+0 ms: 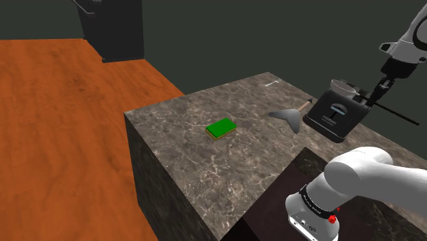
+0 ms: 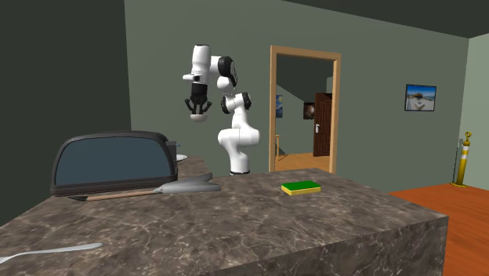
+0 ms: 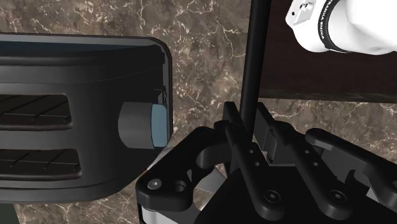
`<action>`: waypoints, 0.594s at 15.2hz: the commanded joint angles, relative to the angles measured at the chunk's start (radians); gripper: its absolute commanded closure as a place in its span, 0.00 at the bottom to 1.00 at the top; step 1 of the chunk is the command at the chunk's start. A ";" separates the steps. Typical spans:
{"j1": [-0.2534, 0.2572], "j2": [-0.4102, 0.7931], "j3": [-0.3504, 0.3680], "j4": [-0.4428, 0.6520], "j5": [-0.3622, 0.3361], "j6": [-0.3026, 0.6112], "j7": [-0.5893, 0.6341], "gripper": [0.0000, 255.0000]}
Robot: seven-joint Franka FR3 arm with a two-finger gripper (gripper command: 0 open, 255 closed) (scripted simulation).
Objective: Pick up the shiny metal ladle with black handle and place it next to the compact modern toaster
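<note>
The sponge (image 1: 221, 128) is green over yellow, the toaster (image 1: 334, 113) black, the counter (image 1: 205, 164) brown, marbled with white veins

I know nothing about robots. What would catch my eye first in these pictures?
First, the white arm reared high over the marble counter, its black gripper clasping a ladle by its black handle above the dark toaster. Then the bright green sponge, lying alone mid-counter.
</note>
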 commanded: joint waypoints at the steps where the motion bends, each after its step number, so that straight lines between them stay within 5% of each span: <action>1: -0.003 -0.015 -0.007 -0.032 -0.006 0.017 0.004 1.00; 9: -0.018 -0.066 -0.039 -0.157 -0.037 0.091 0.023 1.00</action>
